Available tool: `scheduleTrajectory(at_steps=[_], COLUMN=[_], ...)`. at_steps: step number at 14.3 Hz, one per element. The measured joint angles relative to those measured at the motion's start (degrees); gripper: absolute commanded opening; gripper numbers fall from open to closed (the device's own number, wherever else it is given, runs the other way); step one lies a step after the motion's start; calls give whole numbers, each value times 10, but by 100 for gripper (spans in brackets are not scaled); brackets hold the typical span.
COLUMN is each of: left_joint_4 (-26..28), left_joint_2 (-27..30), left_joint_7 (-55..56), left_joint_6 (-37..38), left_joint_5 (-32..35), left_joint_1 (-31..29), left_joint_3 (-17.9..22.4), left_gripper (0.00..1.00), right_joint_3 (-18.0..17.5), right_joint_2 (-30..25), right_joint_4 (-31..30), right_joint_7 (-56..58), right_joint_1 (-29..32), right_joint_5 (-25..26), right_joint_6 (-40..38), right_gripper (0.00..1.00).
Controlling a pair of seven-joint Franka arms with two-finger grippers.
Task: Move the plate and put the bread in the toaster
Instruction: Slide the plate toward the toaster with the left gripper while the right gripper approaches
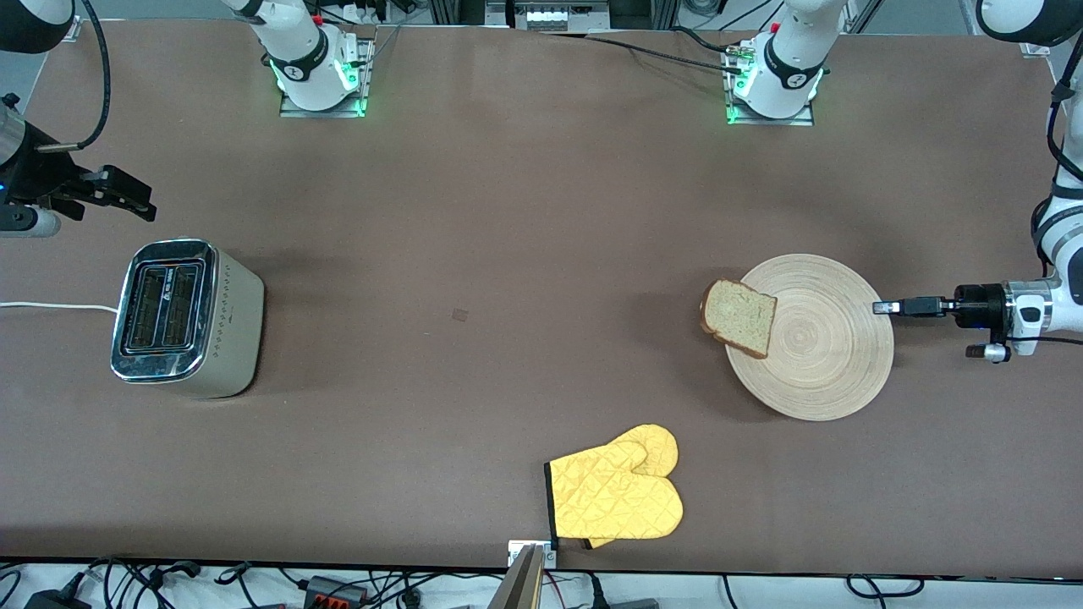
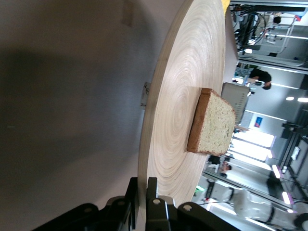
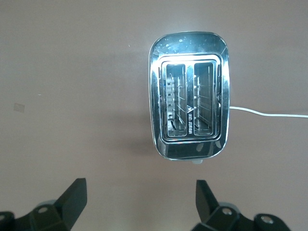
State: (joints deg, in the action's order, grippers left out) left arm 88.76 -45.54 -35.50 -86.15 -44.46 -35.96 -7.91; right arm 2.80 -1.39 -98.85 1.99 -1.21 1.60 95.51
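Note:
The round light-wood plate (image 1: pixel 812 338) lies toward the left arm's end of the table. A slice of bread (image 1: pixel 740 316) rests on its rim on the side toward the toaster, partly overhanging. My left gripper (image 1: pixel 884 307) is shut on the plate's edge at the side away from the bread; in the left wrist view its fingers (image 2: pixel 153 195) pinch the plate (image 2: pixel 178 96) rim, with the bread (image 2: pixel 211 122) farther along. The toaster (image 1: pixel 184 317) stands at the right arm's end, slots empty. My right gripper (image 1: pixel 140 203) hangs open above the table beside the toaster (image 3: pixel 189 115).
A yellow oven mitt (image 1: pixel 616 495) lies near the table's front edge, nearer the camera than the plate. The toaster's white cord (image 1: pixel 55 306) runs off toward the table's end. A small mark (image 1: pixel 459 315) sits mid-table.

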Motion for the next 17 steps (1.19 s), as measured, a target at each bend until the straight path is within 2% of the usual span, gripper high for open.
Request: scheduleTrajectory(at_steps=[4, 8, 13, 17], left_joint_4=[2, 38, 139, 204], left_joint_2=[0, 15, 86, 97], left_joint_7=[28, 55, 139, 141], left_joint_6=[-10, -103, -243, -362], left_joint_5=[-30, -73, -93, -144], left_joint_1=[55, 105, 112, 111], left_joint_3=[-17, -45, -153, -231], left_gripper=[1, 0, 0, 0], right_joint_3=[0, -1, -5, -6], right_joint_2=[1, 23, 109, 161], right_joint_4=[-1, -10, -7, 5], right_joint_7=[0, 0, -3, -4], right_joint_1=[0, -23, -95, -141], right_joint_5=[0, -1, -25, -35], right_joint_6=[-2, -3, 36, 82], right_gripper=[100, 100, 100, 100])
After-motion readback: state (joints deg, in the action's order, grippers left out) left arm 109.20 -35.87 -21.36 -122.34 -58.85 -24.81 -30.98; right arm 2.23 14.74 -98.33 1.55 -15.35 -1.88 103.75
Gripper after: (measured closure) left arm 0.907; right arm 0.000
